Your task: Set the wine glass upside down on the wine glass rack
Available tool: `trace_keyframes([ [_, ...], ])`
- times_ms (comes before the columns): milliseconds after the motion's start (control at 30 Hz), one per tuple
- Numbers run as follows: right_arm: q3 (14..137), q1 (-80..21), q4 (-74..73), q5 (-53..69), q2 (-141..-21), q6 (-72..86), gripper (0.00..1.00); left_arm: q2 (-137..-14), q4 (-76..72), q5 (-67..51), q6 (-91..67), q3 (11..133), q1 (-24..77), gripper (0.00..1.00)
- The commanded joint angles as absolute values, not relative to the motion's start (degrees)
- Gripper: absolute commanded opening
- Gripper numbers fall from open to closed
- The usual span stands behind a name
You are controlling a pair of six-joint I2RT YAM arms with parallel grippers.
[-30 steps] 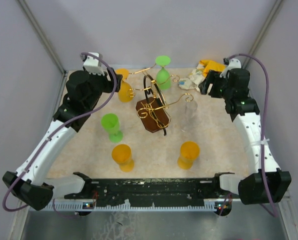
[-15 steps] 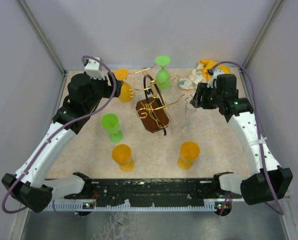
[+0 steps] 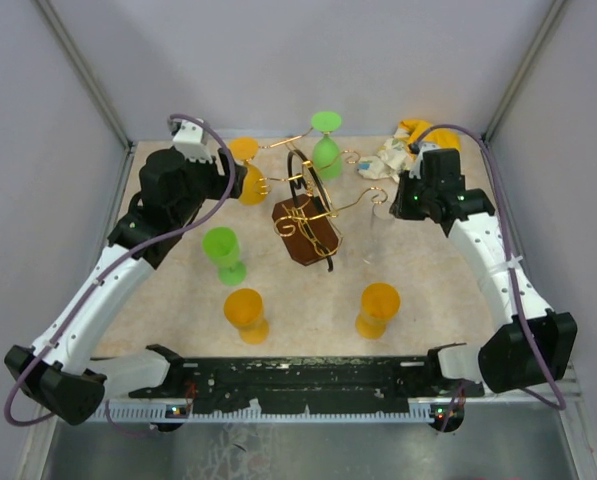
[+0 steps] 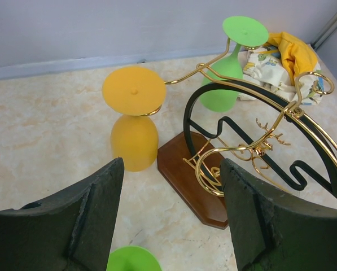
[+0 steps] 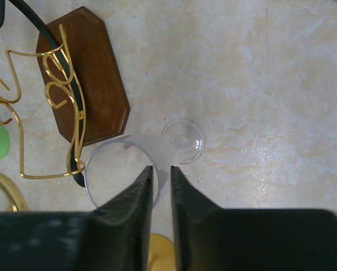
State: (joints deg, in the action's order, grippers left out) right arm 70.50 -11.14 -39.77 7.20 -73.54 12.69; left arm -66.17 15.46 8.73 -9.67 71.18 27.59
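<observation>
At the left of the bench (image 3: 178, 300), the left tool (image 4: 171, 169) stands wide open and empty, facing the wine glass rack (image 3: 306, 235), where an orange glass (image 4: 134, 121) hangs upside down. Right of the rack, the clear wine glass (image 5: 182, 141) stands upright, not yet hung. Over its rim the right tool (image 5: 162, 175) shows jaws nearly together; whether they pinch the wall cannot be told. Such a thin rim hold could slip or tip the glass, and inverting it may knock the wires

Ahead of left gripper (image 4: 171, 169): inverted orange goblet (image 4: 134, 127), inverted green goblet (image 4: 230, 68) beyond it. Near side of same gripper: upright green goblet (image 3: 223, 250). Far side of right gripper (image 5: 161, 172): crumpled yellow-white cloth (image 3: 403, 150).
</observation>
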Motion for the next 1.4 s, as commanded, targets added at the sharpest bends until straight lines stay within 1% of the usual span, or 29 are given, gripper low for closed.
trace_keyframes([
  [0,70.59,-11.41,-37.62,6.06,-75.10,11.69,0.04,-66.35,14.68,7.49,-10.00,71.28,27.29,0.75],
  [33,70.77,-11.42,-37.60,5.69,-75.17,11.61,0.00,-66.36,14.56,7.41,-10.13,71.16,27.25,0.75],
  [167,72.90,-11.41,-39.21,0.18,-74.11,10.87,0.00,-66.34,14.24,7.52,-12.05,71.74,27.25,0.76],
  [300,78.83,-11.41,-41.30,-9.29,-72.15,9.41,0.00,-67.77,13.65,6.40,-18.43,74.16,27.28,0.86],
  [367,82.32,-11.41,-41.14,-13.71,-71.58,8.62,0.00,-69.40,14.64,6.67,-21.92,76.79,27.16,0.88],
  [533,92.08,-11.40,-39.94,-24.49,-72.63,5.30,0.00,-73.59,21.17,8.57,-30.69,86.89,27.17,0.88],
  [600,92.43,-11.37,-35.59,-23.94,-71.70,3.63,0.00,-74.57,22.37,7.60,-33.90,89.88,27.10,0.88],
  [700,90.09,-11.41,-26.06,-17.61,-68.45,1.55,0.00,-74.52,21.07,5.29,-41.06,90.85,26.67,0.88],
  [867,82.26,-12.31,-7.05,-7.85,-63.11,0.10,0.00,-72.33,13.47,-2.00,-58.47,84.66,23.74,0.85],
  [967,75.88,-14.52,5.08,-4.51,-60.07,1.26,0.00,-71.26,7.79,-6.55,-67.12,79.94,22.24,0.81],
  [1033,73.46,-18.35,10.26,-5.76,-59.48,-0.56,0.00,-69.85,2.91,-7.14,-70.95,76.26,22.13,0.80],
  [1133,72.51,-26.05,14.27,-9.51,-60.60,-5.97,0.00,-67.94,-2.91,-6.14,-75.33,72.15,22.04,0.78],
  [1367,68.34,-36.99,25.31,-13.70,-62.16,-10.35,0.00,-63.53,-1.88,-0.35,-76.22,70.01,21.82,0.81],
])
